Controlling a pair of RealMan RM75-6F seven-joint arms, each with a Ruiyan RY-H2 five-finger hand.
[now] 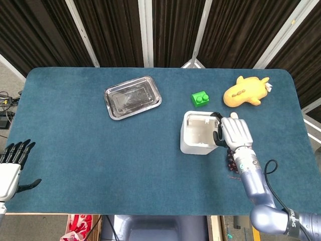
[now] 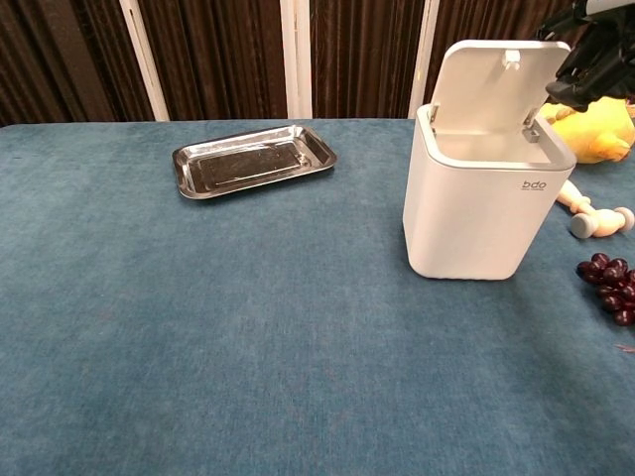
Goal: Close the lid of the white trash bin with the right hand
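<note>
The white trash bin (image 1: 198, 138) (image 2: 483, 203) stands right of the table's middle. Its lid (image 2: 494, 87) is hinged at the back and tilts forward, partly lowered over the opening. My right hand (image 1: 234, 132) (image 2: 598, 59) is at the lid's right edge with its dark fingers touching the lid; it holds nothing. In the head view the lid (image 1: 201, 119) covers the back part of the bin's mouth. My left hand (image 1: 11, 163) hangs off the table's near left edge, fingers spread and empty.
A steel tray (image 1: 132, 97) (image 2: 254, 159) lies at the back left. A green block (image 1: 199, 98) sits behind the bin, a yellow plush toy (image 1: 245, 91) (image 2: 598, 129) at the back right. Dark grapes (image 2: 607, 286) lie right of the bin, under my right forearm.
</note>
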